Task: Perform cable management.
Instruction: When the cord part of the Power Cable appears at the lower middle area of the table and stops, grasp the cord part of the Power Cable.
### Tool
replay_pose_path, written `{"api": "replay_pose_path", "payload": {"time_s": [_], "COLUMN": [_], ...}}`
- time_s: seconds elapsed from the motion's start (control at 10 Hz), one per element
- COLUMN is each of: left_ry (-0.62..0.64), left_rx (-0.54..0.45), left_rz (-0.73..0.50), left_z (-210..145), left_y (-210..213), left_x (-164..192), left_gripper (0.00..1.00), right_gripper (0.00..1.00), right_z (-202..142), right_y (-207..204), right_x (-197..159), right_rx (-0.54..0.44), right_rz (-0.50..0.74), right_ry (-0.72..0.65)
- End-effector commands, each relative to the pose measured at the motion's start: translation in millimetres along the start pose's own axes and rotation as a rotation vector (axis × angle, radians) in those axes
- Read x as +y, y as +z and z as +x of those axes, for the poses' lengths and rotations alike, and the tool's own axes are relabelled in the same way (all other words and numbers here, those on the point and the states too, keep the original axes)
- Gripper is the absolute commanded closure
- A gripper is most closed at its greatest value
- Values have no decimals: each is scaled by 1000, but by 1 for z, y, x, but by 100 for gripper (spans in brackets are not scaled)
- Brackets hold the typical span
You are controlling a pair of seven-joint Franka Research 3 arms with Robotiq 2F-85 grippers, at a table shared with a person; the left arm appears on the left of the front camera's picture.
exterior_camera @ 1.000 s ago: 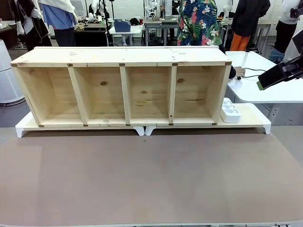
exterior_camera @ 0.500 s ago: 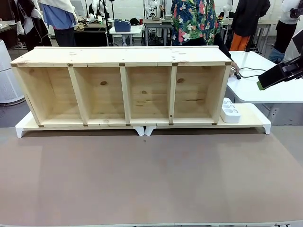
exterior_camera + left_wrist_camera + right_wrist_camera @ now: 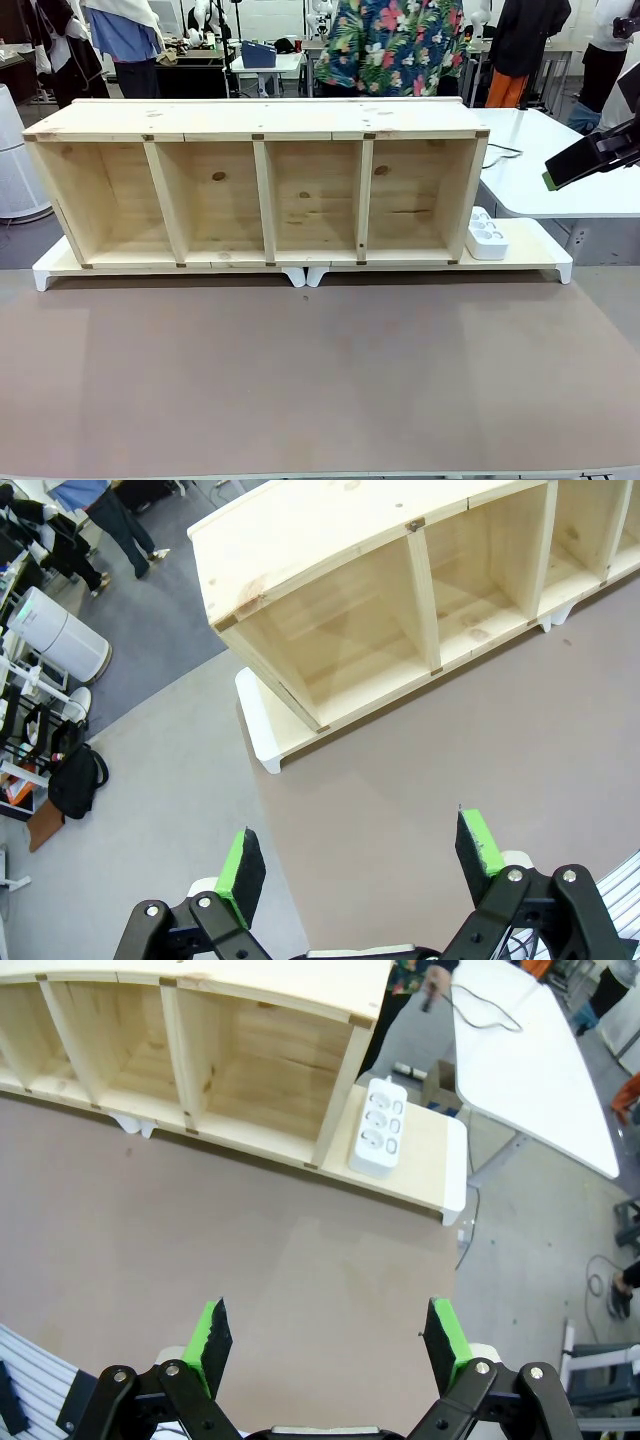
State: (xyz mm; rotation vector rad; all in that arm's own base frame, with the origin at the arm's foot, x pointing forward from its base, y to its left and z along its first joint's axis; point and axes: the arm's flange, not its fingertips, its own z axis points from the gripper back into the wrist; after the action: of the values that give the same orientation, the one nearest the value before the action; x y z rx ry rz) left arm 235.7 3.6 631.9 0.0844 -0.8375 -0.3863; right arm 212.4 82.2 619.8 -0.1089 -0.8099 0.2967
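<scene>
Left gripper (image 3: 360, 852) and right gripper (image 3: 328, 1332) held their fingers open and empty. The cable (image 3: 505, 151), lying past the wooden shelf (image 3: 262, 120), risked snagging its corner.

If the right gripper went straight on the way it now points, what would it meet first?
The right gripper would probably meet the bare brown tabletop, short of the white power strip and wooden shelf.

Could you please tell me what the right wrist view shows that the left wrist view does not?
Right wrist view, not the left: the white power strip on the riser at the wooden shelf's end, and the cable lying on the white side table. Left wrist view, not the right: a white cylinder and a black bag on the floor. Both: the shelf, the brown tabletop, and each arm's own gripper, right gripper and left gripper, open.
</scene>
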Motion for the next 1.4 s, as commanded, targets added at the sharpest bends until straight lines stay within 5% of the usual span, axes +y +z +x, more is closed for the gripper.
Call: {"api": "replay_pose_path", "payload": {"time_s": [0.0,1.3], "left_ry": [15,15], "left_rx": [-10,-10], "left_rz": [7,7], "left_z": [3,3], "left_y": [-2,-2], "left_x": [0,0], "left_gripper": [0,0], "right_gripper": [0,0], "right_z": [2,2], "right_y": [0,0], "right_x": [0,0], "right_rx": [-13,-13], "right_rz": [-1,-1], "right_ry": [6,6]}}
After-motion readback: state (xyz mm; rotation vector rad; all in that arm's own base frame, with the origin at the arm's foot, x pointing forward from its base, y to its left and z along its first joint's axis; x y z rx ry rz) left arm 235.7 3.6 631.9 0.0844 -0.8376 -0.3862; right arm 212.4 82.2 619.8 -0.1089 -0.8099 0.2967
